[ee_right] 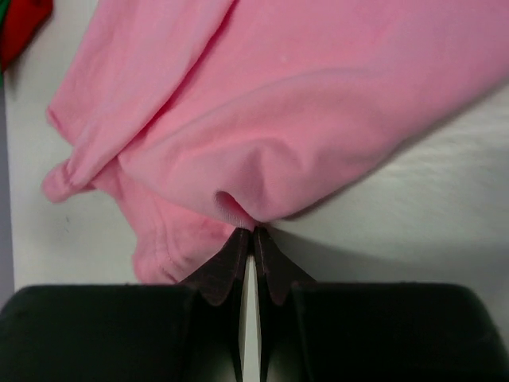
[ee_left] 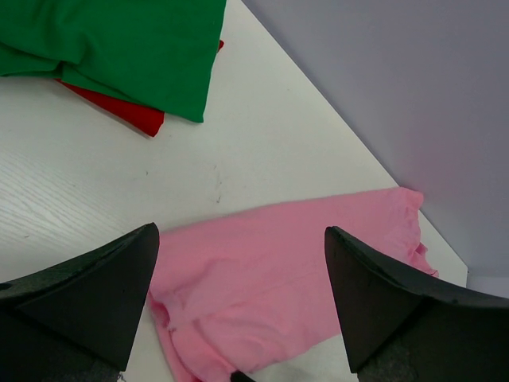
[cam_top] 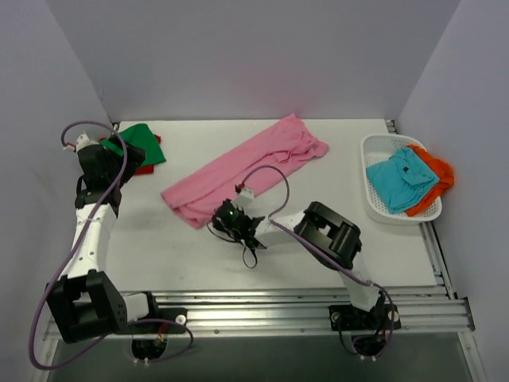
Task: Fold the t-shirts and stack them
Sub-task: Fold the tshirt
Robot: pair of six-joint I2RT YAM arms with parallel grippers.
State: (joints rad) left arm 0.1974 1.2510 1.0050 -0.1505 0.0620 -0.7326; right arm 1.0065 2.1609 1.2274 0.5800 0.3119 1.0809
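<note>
Overhead, pink t-shirt (cam_top: 242,171) lying as a long diagonal band mid-counter (cam_top: 318,151). Green t-shirt (cam_top: 141,140) stacked over red t-shirt (cam_top: 148,168) in the far left corner. Teal t-shirt (cam_top: 402,177) and orange t-shirt (cam_top: 437,173) bundled in white mesh basket (cam_top: 372,199) at right.

From the left wrist: left gripper (ee_left: 240,235) spread wide, holding nothing, pink cloth showing between its fingers, green-on-red stack beyond.

From the right wrist: right gripper (ee_right: 250,232) pinched together on a fold at the pink cloth's near edge.
</note>
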